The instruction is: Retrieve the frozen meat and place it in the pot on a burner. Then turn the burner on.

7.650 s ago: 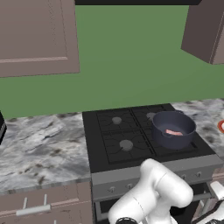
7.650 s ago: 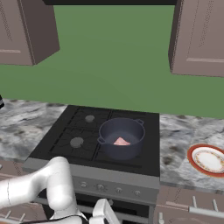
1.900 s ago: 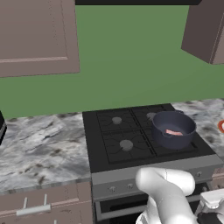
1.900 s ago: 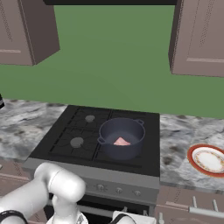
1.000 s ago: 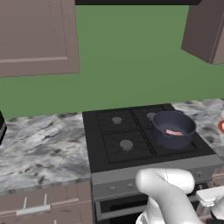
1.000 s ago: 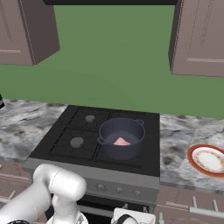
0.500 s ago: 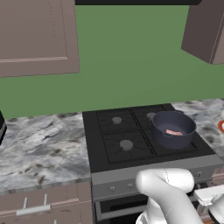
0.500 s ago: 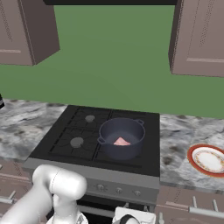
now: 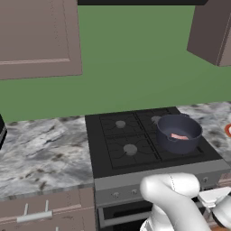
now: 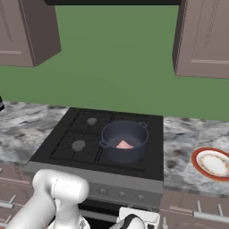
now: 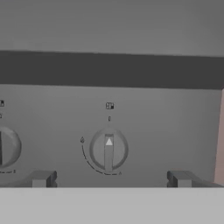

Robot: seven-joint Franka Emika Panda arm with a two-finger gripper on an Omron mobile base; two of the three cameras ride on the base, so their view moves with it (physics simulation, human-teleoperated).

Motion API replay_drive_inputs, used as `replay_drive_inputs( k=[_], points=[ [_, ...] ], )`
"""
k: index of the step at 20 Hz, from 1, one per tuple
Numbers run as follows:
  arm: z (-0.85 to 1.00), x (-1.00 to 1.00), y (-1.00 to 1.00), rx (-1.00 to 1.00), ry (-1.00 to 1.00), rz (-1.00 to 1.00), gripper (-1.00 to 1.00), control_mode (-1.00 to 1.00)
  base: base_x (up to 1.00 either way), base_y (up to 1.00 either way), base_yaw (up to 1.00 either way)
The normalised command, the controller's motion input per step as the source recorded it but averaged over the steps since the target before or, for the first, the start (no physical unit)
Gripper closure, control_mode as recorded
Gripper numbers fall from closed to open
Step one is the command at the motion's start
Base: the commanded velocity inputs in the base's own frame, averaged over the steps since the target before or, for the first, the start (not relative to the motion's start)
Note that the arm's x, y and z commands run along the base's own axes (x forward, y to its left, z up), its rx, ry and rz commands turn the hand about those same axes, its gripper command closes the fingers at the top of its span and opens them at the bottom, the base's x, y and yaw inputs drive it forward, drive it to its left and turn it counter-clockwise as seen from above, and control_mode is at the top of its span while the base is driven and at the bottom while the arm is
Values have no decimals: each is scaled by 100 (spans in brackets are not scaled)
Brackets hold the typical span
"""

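Your meat [image 10: 124, 145] is in the pot [image 10: 124, 140] at the stove's front right; fingers [image 11: 41, 178] apart around the knob [image 11: 108, 149], unturned

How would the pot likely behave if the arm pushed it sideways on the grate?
The pot is round, deep and broad-based, so it would probably slide or snag on the black grate rather than tip. It looks like metal, so likely stiff and fairly heavy for its size. The frozen meat inside lies loose and may shift.

dark blue-grey pot [image 10: 124, 142], pinkish-red frozen meat [image 10: 124, 145], black stove [image 10: 80, 139], green wall [image 10: 112, 62]
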Motion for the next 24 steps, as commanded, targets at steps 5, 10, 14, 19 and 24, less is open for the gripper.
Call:
replay_drive_inputs(
  k=[5, 10, 14, 19, 24],
  points=[
    [0, 18, 0, 0, 0, 0, -100, -100, 0, 0, 0],
    [-6, 10, 0, 0, -6, 0, -100, -100, 0, 0, 0],
    [-7, 12, 0, 0, -7, 0, -100, -100, 0, 0, 0],
    [-1, 16, 0, 0, -2, 0, -100, -100, 0, 0, 0],
    [0, 19, 0, 0, 0, 0, -100, -100, 0, 0, 0]
  ],
)
